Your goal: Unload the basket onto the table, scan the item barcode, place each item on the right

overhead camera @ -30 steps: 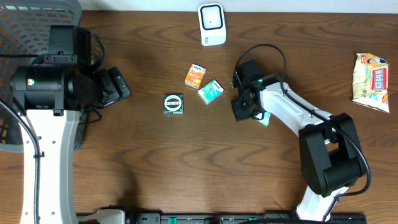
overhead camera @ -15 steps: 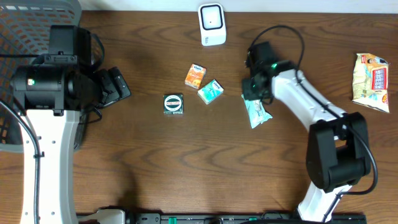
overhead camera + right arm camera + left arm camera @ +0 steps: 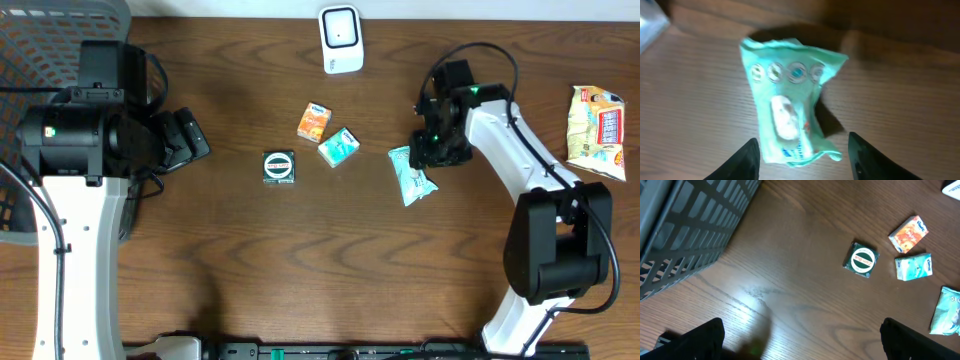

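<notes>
"Where's the thing it has to scan?"

"That green packet (image 3: 410, 174). It lies flat on the surface (image 3: 300, 260), right of the middle, with nothing holding it."

"And the fingers?"

"The right arm's fingers (image 3: 803, 157) stand apart and empty, just at the packet's right side. The left arm's fingers (image 3: 800, 342) are spread wide and empty too, well off to the left by the basket (image 3: 40, 40). So the right arm is far nearer."

"Which way does the packet lie?"

"Its long side runs near to far, the far end leaning a little left. Seen from the right wrist, it stretches away between the two fingers."

"So what does a pick-up need?"

"I'd say closing across its narrow width. The scanner (image 3: 341, 38) stands at the far edge, left of the packet."
</notes>
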Controlling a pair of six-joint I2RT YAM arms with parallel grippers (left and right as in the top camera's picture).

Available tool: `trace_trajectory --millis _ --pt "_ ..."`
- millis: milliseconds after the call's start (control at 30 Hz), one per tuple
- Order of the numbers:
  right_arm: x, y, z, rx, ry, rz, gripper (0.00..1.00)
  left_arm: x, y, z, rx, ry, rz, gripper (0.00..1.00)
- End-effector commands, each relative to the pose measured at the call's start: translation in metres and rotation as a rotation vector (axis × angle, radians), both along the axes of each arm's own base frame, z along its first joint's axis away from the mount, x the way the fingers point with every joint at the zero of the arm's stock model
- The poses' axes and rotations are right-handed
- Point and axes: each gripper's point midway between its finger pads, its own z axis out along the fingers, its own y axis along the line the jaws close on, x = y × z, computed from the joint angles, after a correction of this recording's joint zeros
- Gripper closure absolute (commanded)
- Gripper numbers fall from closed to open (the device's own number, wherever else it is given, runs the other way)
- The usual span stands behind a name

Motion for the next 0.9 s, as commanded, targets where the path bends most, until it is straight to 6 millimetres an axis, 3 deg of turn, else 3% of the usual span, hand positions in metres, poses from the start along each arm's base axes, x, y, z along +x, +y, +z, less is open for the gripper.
trace_trajectory --millis 0,267,400,533,633,700,867 --pt "-0.003 -0.011 -0.022 0.018 0.028 0.006 0.49 0.0 0.003 -0.002 0.007 0.006 0.012 0.02" --pt "-0.011 -0.002 -0.051 0.129 0.077 -0.003 0.51 0.0 0.003 -0.002 0.007 0.006 0.012 0.02" --pt "-0.016 0.011 -0.059 0.209 0.084 0.007 0.52 0.0 0.003 -0.002 0.007 0.006 0.012 0.02" --pt "-0.018 0.011 -0.062 0.214 0.085 0.007 0.54 0.0 0.003 -0.002 0.007 0.006 0.012 0.02" --pt "-0.018 0.011 -0.06 0.212 0.086 0.005 0.57 0.0 0.003 -0.002 0.007 0.006 0.012 0.02" --pt "-0.016 0.009 -0.055 0.212 0.086 0.0 0.52 0.0 0.003 -0.002 0.007 0.006 0.012 0.02" --pt "-0.006 0.005 -0.025 0.213 0.088 -0.015 0.51 0.0 0.003 -0.002 0.007 0.006 0.012 0.02"
